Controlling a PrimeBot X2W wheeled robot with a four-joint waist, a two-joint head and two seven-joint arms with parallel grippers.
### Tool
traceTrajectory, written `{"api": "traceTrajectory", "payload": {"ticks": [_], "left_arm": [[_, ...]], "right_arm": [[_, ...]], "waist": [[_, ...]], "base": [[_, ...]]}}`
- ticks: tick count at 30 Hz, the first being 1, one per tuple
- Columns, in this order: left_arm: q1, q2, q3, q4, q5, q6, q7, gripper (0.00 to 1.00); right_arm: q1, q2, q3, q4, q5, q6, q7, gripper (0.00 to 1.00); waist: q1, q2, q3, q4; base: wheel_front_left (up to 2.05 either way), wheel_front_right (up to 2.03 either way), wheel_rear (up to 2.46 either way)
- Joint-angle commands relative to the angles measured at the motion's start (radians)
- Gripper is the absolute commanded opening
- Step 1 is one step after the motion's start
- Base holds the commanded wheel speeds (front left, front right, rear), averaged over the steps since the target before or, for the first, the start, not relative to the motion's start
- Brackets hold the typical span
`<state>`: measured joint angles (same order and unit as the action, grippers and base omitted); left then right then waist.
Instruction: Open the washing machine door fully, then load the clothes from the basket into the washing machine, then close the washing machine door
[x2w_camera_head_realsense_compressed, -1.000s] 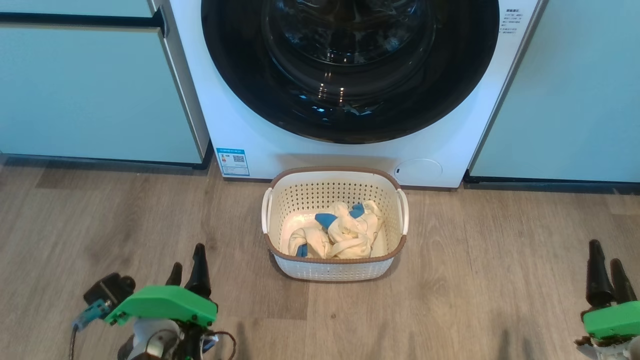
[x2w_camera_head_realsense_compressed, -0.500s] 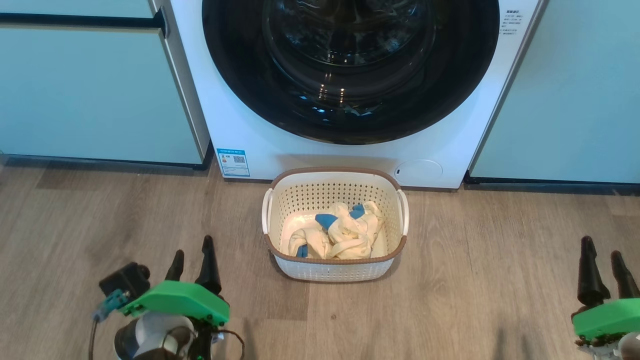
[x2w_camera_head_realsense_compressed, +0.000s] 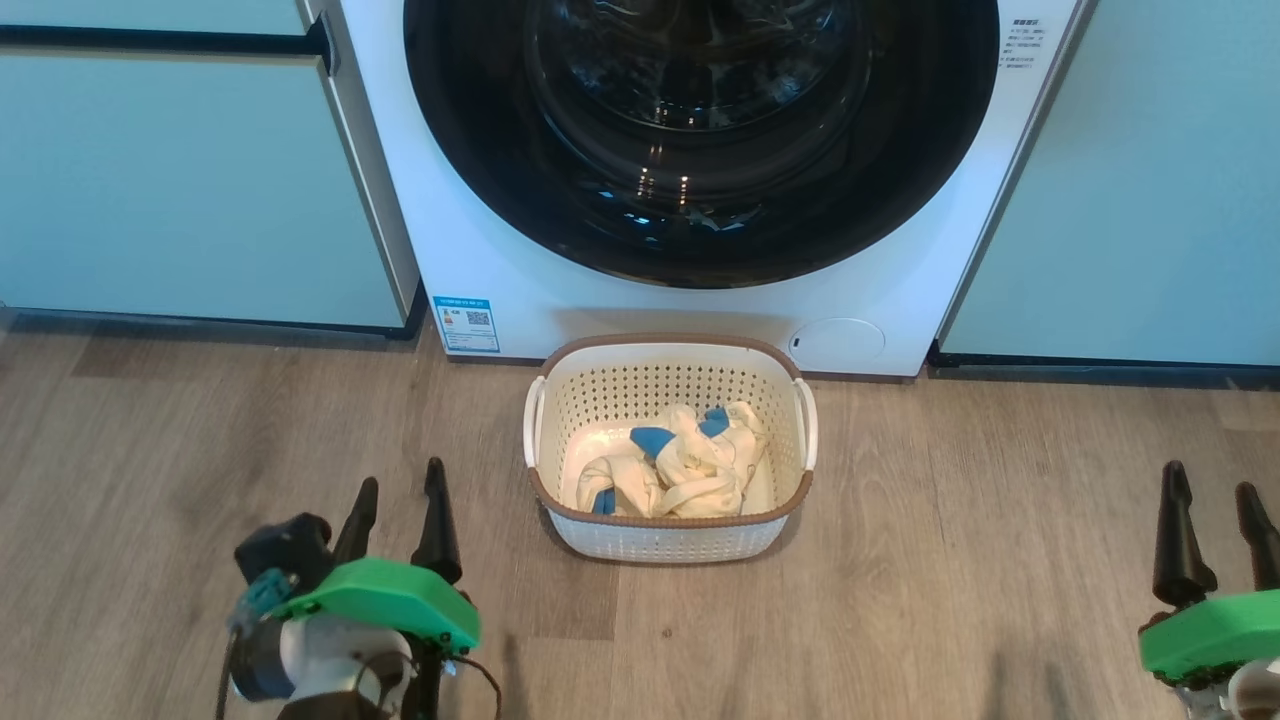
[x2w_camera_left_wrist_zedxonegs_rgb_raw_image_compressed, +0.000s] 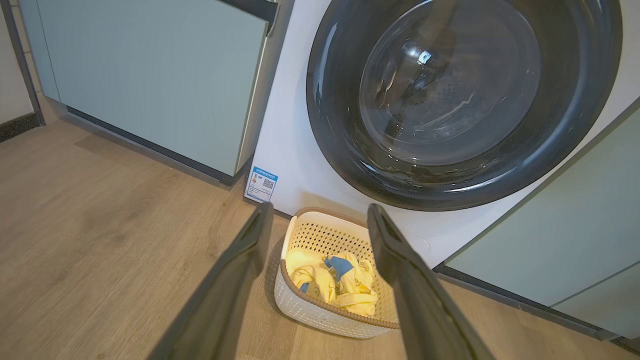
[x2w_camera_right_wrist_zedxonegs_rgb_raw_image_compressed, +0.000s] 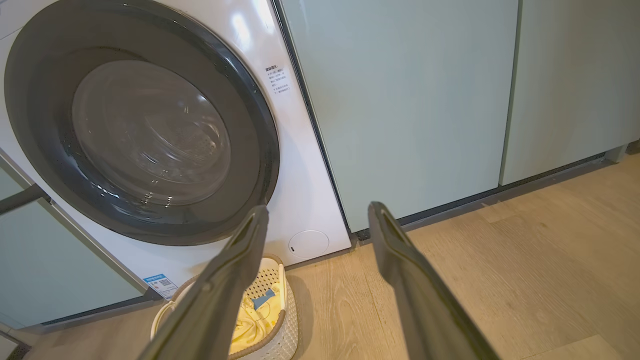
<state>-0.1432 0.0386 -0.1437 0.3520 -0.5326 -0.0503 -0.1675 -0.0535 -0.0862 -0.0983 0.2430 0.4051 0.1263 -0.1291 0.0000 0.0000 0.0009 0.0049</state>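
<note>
Wooden floor (x2w_camera_head_realsense_compressed: 900, 600) runs up to a white washing machine (x2w_camera_head_realsense_compressed: 520, 290) set between pale teal cabinets (x2w_camera_head_realsense_compressed: 180, 180). Its door (x2w_camera_head_realsense_compressed: 480, 150) is shut. The basket (x2w_camera_head_realsense_compressed: 660, 540) sits at the door's six o'clock, likely so the clothes (x2w_camera_head_realsense_compressed: 680, 465) inside have a short trip. The left hand (x2w_camera_head_realsense_compressed: 401, 472), at the basket's eight o'clock, and the right hand (x2w_camera_head_realsense_compressed: 1209, 476), at four o'clock, are spread wide and empty. Since a second ago both have crept forward, the left more; the basket is unmoved.
</note>
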Motion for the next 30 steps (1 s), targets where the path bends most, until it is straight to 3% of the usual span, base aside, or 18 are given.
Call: {"api": "traceTrajectory", "payload": {"ticks": [1,30], "left_arm": [[-0.06,0.01,0.015,-0.028,0.035,0.01,-0.015,1.0],[-0.117,0.012,-0.04,-0.005,0.326,0.038,-0.094,1.0]], "right_arm": [[-0.065,-0.026,0.01,-0.038,-0.036,0.003,-0.017,1.0],[-0.088,-0.04,0.001,-0.075,-0.37,0.004,-0.092,1.0]], "waist": [[0.0,0.0,0.0,0.0],[0.0,0.0,0.024,0.006]], "base": [[0.0,0.0,0.0],[0.0,0.0,0.0]]}}
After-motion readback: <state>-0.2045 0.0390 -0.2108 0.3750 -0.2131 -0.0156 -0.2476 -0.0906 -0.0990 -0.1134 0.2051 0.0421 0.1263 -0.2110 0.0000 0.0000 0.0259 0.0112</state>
